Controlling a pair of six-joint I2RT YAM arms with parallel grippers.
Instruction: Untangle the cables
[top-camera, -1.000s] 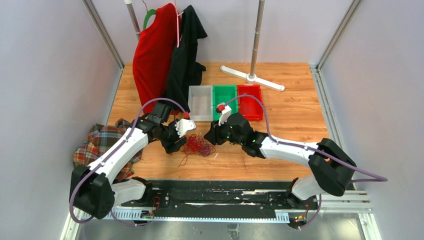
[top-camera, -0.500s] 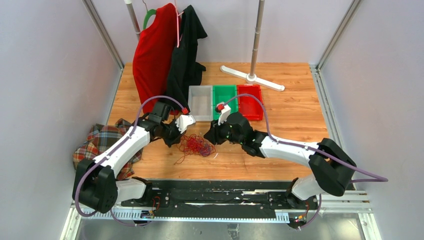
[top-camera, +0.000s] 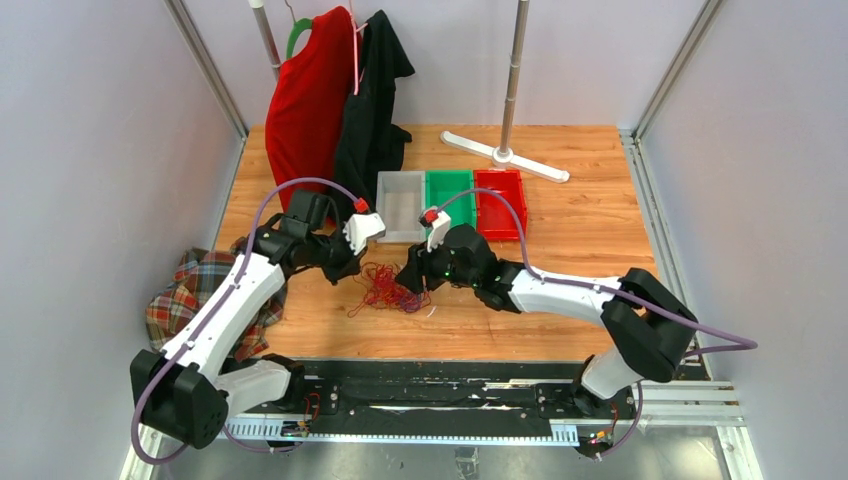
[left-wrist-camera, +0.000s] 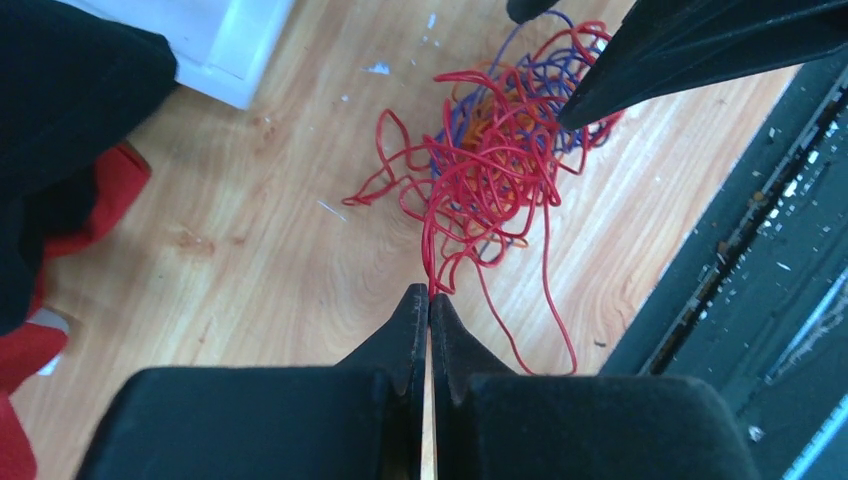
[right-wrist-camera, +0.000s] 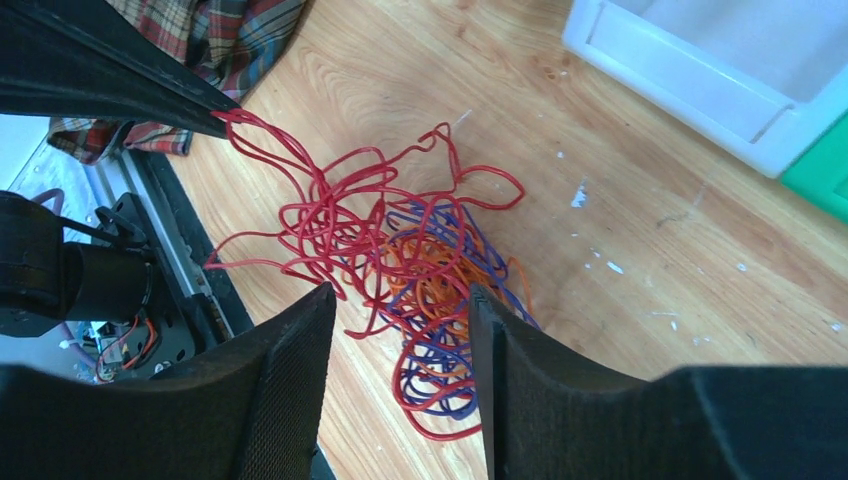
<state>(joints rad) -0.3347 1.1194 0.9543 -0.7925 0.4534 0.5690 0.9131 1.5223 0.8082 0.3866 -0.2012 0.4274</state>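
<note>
Closing just now: L gripper (left-wrist-camera: 428, 300) went from apart to tight together, prob. clamped on one red wire (right-wrist-camera: 268, 140) at the heap's edge; tips hide the exact bite.
R gripper (right-wrist-camera: 400, 300): fingers wider than 1 s ago, apart, straddling the heap, holding nothing.
Meaning: first strand caught, so pull-out can start.
Where: cables (left-wrist-camera: 500, 160) lie mid worktop (left-wrist-camera: 250, 260), btw white tray (right-wrist-camera: 700, 70) and near edge.
Feel: thin, springy, glossy red/orange/purple loops, knotted.
</note>
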